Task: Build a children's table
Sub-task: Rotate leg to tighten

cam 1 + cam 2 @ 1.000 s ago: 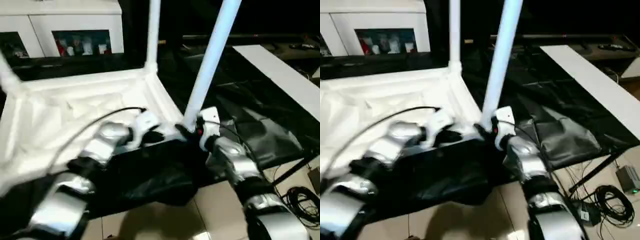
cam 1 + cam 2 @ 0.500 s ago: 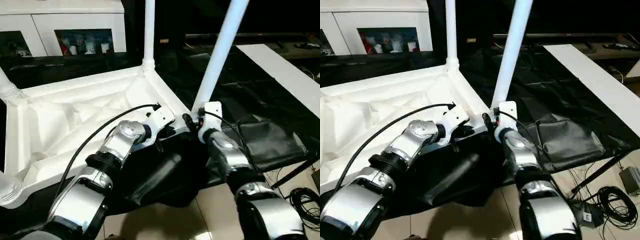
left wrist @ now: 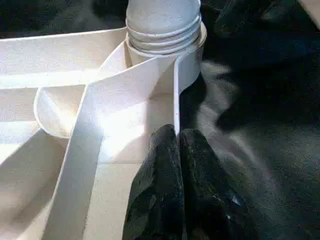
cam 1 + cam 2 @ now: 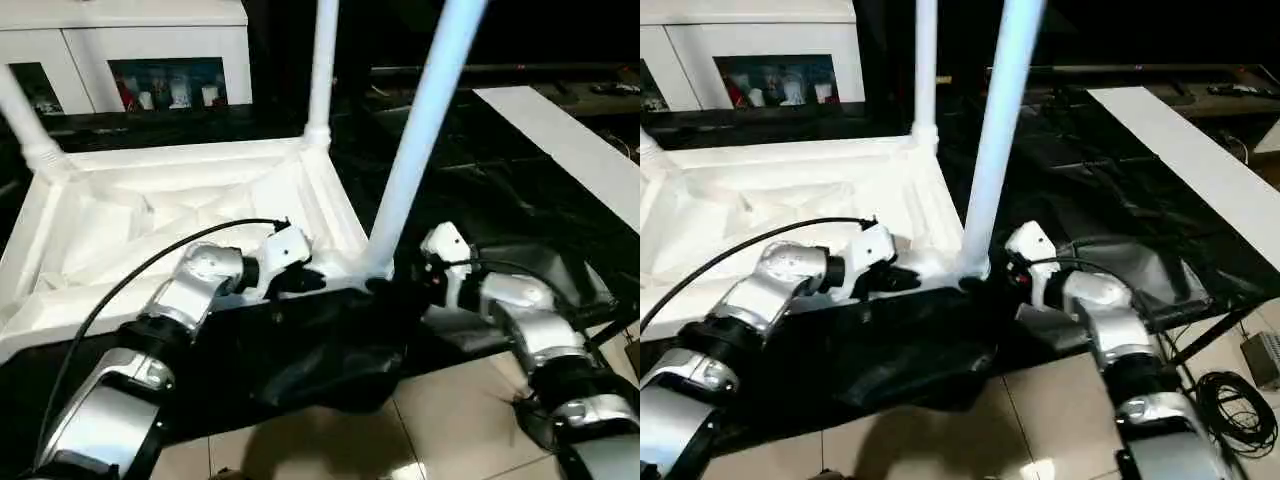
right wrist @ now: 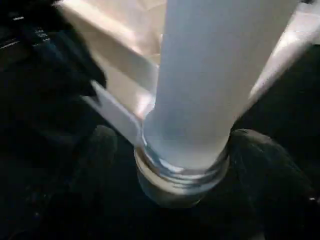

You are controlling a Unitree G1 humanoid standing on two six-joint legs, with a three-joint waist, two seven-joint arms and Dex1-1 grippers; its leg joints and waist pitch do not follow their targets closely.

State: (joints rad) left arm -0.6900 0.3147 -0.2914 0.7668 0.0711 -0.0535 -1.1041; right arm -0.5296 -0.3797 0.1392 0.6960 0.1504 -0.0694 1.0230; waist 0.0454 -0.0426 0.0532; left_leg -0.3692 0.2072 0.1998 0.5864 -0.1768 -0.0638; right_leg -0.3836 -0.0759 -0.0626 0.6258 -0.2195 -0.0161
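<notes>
From my seat at the controls, nearest to me are the two silver forearms reaching over a tiled floor (image 4: 440, 400) toward the near edge of the counter (image 4: 560, 210), which is draped in black sheeting.

My left claw (image 4: 305, 280) sits at the near rim of the overturned table top (image 4: 150, 225). Its two black fingers (image 3: 160, 185) are closed on the thin white rim wall of the top, one on each side of it, just short of the corner socket.

My right claw (image 4: 1012, 275) is on the other side of that same corner. In its wrist view the fingers (image 5: 265, 165) stand wide apart, one on each side of the near leg (image 4: 420, 130) at its base; whether either pad touches the tube I cannot tell (the picture is smeared there).

The near leg stands in the near right corner socket (image 3: 165, 30), its ribbed collar seated in the round cup, and rises steeply, leaning a little to the right.

The table top lies upside down on the counter, its ribbed underside facing up, stretching away to the left and back. A second leg (image 4: 322, 60) stands upright in the far right corner, and a third (image 4: 25, 125) rises tilted from the far left corner.

On the right a long white board (image 4: 560, 140) lies across the black sheeting. Behind everything stands a white cabinet (image 4: 130, 45) with glass doors and small objects inside.
</notes>
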